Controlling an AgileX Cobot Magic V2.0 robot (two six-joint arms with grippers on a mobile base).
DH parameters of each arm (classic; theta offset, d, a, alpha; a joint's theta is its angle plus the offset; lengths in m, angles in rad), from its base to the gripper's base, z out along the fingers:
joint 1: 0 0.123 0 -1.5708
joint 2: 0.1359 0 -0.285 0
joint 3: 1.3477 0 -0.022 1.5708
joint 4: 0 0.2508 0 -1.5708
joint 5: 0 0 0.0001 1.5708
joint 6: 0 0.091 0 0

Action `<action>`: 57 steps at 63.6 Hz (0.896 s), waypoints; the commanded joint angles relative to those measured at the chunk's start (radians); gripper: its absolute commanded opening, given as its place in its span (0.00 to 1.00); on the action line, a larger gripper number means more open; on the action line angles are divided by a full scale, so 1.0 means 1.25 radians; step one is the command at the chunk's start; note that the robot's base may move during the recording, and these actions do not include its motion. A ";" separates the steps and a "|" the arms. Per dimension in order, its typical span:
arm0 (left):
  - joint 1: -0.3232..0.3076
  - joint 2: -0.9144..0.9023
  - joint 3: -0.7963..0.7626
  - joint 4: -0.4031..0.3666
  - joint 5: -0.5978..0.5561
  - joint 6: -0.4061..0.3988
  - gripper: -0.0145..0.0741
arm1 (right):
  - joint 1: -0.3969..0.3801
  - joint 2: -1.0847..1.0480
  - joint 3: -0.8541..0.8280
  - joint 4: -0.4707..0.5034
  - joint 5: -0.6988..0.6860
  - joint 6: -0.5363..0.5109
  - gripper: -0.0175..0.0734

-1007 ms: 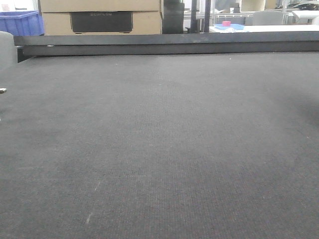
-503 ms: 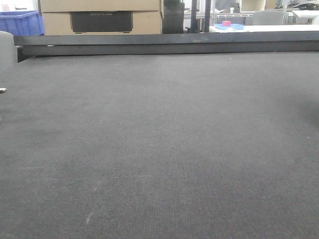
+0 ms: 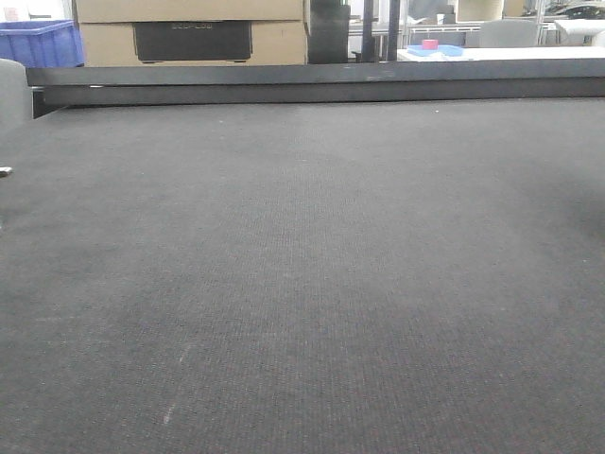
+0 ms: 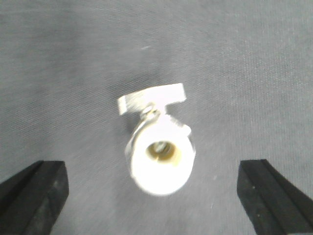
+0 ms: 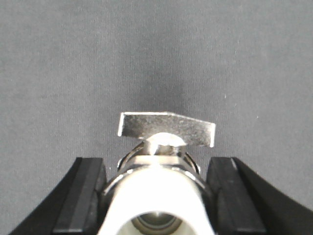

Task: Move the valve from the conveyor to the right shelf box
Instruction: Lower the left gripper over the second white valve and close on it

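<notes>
Now, right tool (image 5: 155, 161): closed on a valve. I see its black pads (image 5: 80, 196) tight against both flanks of the body, with no gap on either side.
held valve (image 5: 156, 193): a bright, silvery-white metal body with its round open port facing my right wrist camera. A darker bore shows at the bottom edge of the view.
held valve's handle (image 5: 168, 128): a flat metal butterfly plate across the top of the stem, tilted slightly down to the right.
held valve's place: between the right pads, over the grey belt. I cannot tell whether it touches the belt, though a soft dark shadow lies on the weave beyond the handle.
left tool (image 4: 151, 166): open. Its two black fingers (image 4: 36, 196) sit in the bottom corners of the view, well apart and touching nothing.
loose valve (image 4: 159, 156): lying on the belt between the left fingers and clear of both. It has a pale, short, round body with its port toward the camera and a yellowish ring inside, and it is somewhat blurred.
loose valve's handle (image 4: 151, 98): a flat, light-coloured bar on the far side of the body, slanting up to the right.
conveyor (image 3: 302, 265): a wide, dark grey belt of fine weave that fills my front view.
rail (image 3: 312, 83): a black rail running along the belt's far edge.
behind the rail: cardboard boxes (image 3: 189, 28), a blue crate (image 3: 38, 43) at far left, and a blue tray (image 3: 435, 49) holding something pink at right.
</notes>
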 commanded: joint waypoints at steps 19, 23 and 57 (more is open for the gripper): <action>0.002 0.089 -0.008 -0.018 -0.020 0.010 0.84 | -0.002 -0.013 -0.007 -0.005 -0.062 0.001 0.02; 0.002 0.096 -0.008 -0.018 -0.020 0.010 0.84 | -0.002 -0.013 -0.007 -0.005 -0.062 0.001 0.02; 0.002 0.100 -0.011 -0.013 -0.052 0.010 0.23 | -0.002 -0.013 -0.007 -0.005 -0.062 0.001 0.02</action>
